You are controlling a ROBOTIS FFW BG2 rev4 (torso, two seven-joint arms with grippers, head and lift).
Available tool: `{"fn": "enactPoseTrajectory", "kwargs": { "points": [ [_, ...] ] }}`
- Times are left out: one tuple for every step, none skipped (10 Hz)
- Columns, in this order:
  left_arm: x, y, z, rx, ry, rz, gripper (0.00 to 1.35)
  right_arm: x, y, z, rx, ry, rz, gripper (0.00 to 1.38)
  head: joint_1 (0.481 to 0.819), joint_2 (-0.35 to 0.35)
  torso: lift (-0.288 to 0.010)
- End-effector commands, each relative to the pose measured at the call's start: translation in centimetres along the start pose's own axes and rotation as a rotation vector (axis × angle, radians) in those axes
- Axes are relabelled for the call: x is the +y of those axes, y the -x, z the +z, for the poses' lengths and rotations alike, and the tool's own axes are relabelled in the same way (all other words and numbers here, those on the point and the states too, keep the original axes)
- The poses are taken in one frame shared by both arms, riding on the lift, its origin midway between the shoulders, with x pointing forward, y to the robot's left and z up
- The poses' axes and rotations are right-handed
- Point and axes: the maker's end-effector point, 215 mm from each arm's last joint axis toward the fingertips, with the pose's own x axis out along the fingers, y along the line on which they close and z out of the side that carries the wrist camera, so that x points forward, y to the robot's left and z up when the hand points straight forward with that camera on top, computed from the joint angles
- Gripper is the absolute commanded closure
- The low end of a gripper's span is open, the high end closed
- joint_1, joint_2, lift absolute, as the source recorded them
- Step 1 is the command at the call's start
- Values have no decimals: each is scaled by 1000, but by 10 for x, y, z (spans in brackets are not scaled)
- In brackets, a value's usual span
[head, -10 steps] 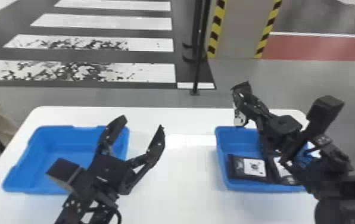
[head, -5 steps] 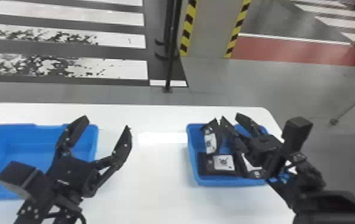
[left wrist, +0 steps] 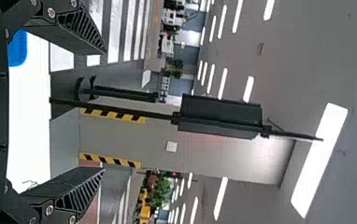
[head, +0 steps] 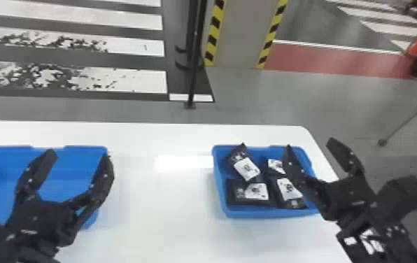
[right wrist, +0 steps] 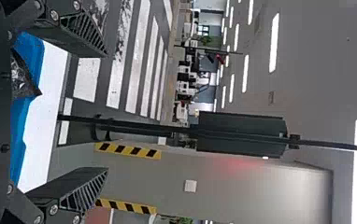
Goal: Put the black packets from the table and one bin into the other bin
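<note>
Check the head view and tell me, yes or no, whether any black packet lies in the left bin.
No, the left bin shows bare blue floor, while the packets lie in the right bin.

Bins (head: pixel 239 212) are blue, packets (head: pixel 233 200) black with white labels (head: pixel 248 169), the table (head: pixel 162 217) white.

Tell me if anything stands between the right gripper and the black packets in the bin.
From above, nothing visible blocks the right gripper from the black packets; coming in low, the blue bin's right-hand rim likely would.
</note>
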Motion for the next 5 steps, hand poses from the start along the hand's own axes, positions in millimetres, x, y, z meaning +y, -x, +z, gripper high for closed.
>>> {"fn": "enactPoseTrajectory", "kwargs": {
  "points": [
    [11,24,5,17,23,92,150,5,25,4,-13,-5,-13,148,695,-197,-110],
    [26,39,-2,58,29,166,150,9,40,4,5,-8,-20,148,695,-178,-110],
    [40,52,-4,86,26,211,150,10,53,0,27,-13,-34,148,695,-162,-110],
    [51,66,-3,103,5,244,154,10,59,-6,60,-24,-37,148,695,-148,-110],
    [54,73,-5,121,-34,248,154,13,65,-10,98,-23,-34,148,695,-140,-110]
  ]
}}
